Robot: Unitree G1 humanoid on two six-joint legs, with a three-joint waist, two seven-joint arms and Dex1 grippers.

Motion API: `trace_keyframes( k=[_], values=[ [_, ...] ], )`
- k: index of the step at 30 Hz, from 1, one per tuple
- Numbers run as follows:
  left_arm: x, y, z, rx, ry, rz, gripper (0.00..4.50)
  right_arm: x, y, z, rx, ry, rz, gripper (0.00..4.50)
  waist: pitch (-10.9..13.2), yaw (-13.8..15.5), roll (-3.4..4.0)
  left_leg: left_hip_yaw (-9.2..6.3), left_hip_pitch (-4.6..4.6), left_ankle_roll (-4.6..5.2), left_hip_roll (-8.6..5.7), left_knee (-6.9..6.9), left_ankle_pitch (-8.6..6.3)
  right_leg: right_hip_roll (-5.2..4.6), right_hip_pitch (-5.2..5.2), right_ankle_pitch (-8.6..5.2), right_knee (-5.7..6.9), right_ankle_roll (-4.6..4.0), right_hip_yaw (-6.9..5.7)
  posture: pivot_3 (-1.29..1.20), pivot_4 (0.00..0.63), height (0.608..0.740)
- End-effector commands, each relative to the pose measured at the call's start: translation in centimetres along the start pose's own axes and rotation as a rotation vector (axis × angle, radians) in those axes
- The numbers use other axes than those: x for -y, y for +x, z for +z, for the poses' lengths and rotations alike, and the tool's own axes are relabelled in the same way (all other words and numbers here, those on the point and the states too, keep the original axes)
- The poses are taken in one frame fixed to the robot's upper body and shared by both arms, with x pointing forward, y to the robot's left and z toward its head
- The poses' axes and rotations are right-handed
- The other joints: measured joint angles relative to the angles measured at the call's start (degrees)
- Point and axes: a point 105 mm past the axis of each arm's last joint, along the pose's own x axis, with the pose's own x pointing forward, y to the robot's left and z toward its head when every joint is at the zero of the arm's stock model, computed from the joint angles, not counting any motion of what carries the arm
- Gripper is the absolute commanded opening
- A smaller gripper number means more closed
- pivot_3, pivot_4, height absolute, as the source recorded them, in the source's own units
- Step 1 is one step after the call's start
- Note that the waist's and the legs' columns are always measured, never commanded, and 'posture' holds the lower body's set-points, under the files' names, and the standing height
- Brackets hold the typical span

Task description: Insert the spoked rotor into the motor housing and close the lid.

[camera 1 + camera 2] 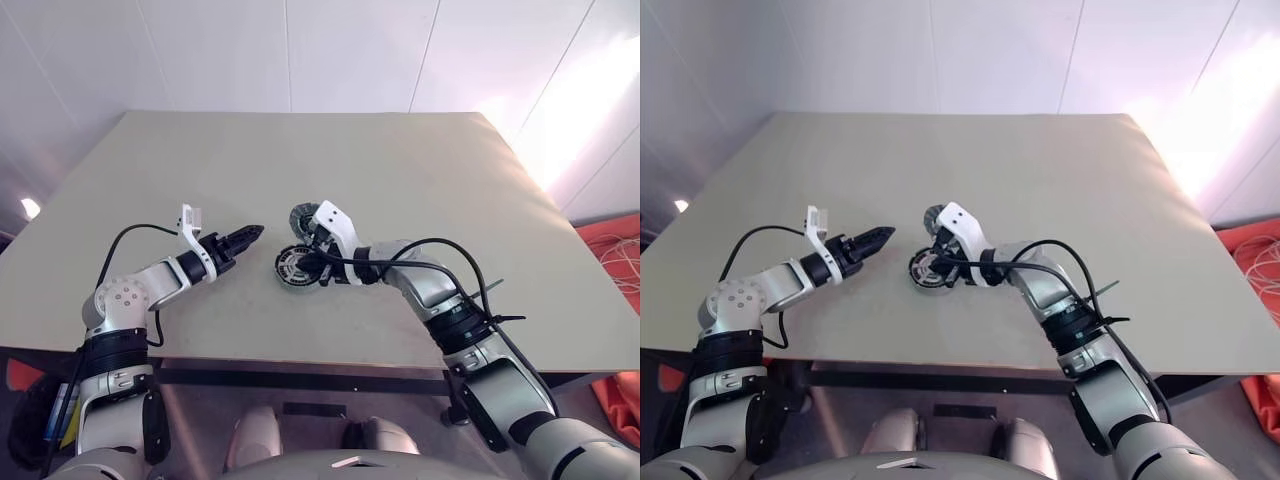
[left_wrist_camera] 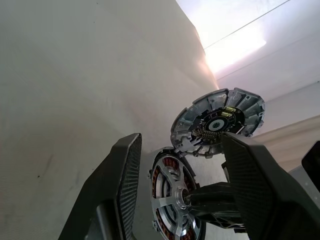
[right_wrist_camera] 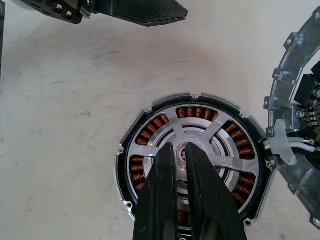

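While the head views look down over a pale table, the motor housing lies flat near the table's middle with the spoked rotor sitting inside it, and the lid stands propped open just beyond it, at about twelve o'clock from the housing. The right gripper reaches in from three o'clock and rests on the rotor's centre, so it is plainly the nearer hand; the left gripper hovers apart at about ten o'clock, pointing toward the parts. In the left wrist view, that gripper's two fingers stand moderately wide with nothing between them, and past them the lid tilts up on its edge, dark slotted face showing, joined to the housing below. In the right wrist view, the right gripper is pinched narrow on the rotor's shiny hub, the silver spokes of the rotor ringed evenly by coppery windings inside the housing rim. The lid hangs at three o'clock, hinged there, so closing it would seem to mean swinging it over from that side.
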Motion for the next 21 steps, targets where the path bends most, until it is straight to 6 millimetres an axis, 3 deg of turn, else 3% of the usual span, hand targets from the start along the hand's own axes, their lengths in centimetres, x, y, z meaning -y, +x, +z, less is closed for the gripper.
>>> trace_keyframes(
  k=[1,4,7,13,16,21],
  values=[
    [1.1,-0.1,1.2,0.037,0.032,-0.043,2.69,0.1,-1.8,3.9,0.103,-0.095,0.003,0.38,0.0,0.07,0.0,0.0,-0.01,0.0,0.0,0.0,0.0,0.0,0.0,0.01,0.0,-0.02,0.0,0.0,0.0,0.74],
    [1.3,-0.2,1.0,0.033,0.037,-0.051,2.69,0.1,-3.8,5.9,0.143,-0.178,0.011,0.38,0.0,0.06,0.0,0.0,-0.06,0.01,-0.01,0.0,-0.01,0.0,-0.04,0.06,-0.01,-0.1,0.0,0.0,0.0,0.74],
    [1.2,-0.2,1.0,0.032,0.037,-0.05,2.69,0.8,-5.6,6.3,0.107,-0.306,-0.013,0.38,0.0,0.08,-0.01,0.0,-0.02,0.02,0.0,0.0,-0.01,0.0,-0.01,-0.01,-0.01,0.02,0.0,0.0,0.0,0.74],
    [0.8,-0.6,1.4,0.048,0.039,-0.035,2.69,1.3,-8.7,4.2,-0.042,-0.517,0.064,0.38,0.0,0.33,-0.02,0.01,-0.05,0.05,-0.03,0.02,-0.02,-0.01,0.0,-0.02,-0.03,0.06,0.0,0.0,0.0,0.74],
    [0.7,-0.7,1.6,0.056,0.042,-0.03,2.69,2.4,-9.3,3.3,-0.082,-0.541,0.063,0.95,0.0,0.09,-0.02,0.02,-0.03,0.07,-0.01,0.02,-0.01,0.01,-0.02,-0.02,-0.01,0.05,0.0,0.0,0.0,0.74],
    [0.6,-0.8,1.7,0.065,0.043,-0.025,2.69,2.9,-8.8,3.1,-0.093,-0.586,0.056,2.65,0.0,0.08,-0.02,0.02,-0.07,0.2,-0.01,0.05,0.02,0.0,-0.04,-0.02,-0.01,0.03,-0.01,0.0,0.0,0.74]
  ],
)
